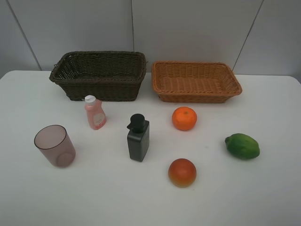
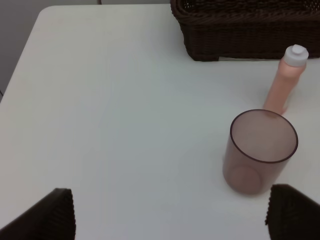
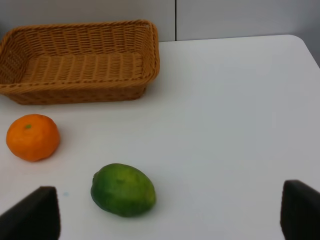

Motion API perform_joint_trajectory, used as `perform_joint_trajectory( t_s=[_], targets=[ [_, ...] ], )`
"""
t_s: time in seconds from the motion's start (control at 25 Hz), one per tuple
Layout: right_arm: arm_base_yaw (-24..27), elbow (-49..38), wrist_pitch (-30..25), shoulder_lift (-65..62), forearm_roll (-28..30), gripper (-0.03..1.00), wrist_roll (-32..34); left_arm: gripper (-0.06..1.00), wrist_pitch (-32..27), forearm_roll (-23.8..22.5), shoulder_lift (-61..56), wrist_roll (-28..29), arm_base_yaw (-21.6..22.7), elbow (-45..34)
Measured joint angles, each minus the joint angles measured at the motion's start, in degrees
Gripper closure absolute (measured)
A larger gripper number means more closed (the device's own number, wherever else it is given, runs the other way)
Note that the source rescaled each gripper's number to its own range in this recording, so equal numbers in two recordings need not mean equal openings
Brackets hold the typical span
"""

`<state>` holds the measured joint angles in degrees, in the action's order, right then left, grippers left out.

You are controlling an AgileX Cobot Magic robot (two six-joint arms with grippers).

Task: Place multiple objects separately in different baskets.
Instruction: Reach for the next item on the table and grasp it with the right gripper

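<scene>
Dark brown basket (image 1: 103,88) and tan basket (image 1: 196,97) side by side at back of white bench (image 1: 103,197). All six items on bench in front of them:
- pink bottle (image 1: 95,113) upright, near dark basket
- mauve cup (image 1: 55,146) upright, far left
- grey pump bottle (image 1: 138,138) upright, middle
- orange (image 1: 184,118) near tan basket
- red fruit (image 1: 182,172) at front
- green fruit (image 1: 242,146) far right

Left claw (image 2: 172,215) spread wide above bench, cup ahead. Right claw (image 3: 166,212) spread wide, green fruit ahead
</scene>
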<state>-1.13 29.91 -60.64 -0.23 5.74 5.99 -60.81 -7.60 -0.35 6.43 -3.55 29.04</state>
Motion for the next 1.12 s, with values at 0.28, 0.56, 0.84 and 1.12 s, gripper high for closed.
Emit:
perform_joint_trajectory(
  t_s=[0.28,0.56,0.84,1.12],
  targets=[
    [0.0,0.0,0.0,0.0,0.0,0.08,0.0,-0.04,0.0,0.0,0.0,0.0,0.0,0.0],
    [0.0,0.0,0.0,0.0,0.1,0.08,0.0,-0.04,0.0,0.0,0.0,0.0,0.0,0.0],
    [-0.9,0.0,0.0,0.0,0.0,0.08,0.0,-0.04,0.0,0.0,0.0,0.0,0.0,0.0],
    [-0.9,0.0,0.0,0.0,0.0,0.08,0.0,-0.04,0.0,0.0,0.0,0.0,0.0,0.0]
  ],
)
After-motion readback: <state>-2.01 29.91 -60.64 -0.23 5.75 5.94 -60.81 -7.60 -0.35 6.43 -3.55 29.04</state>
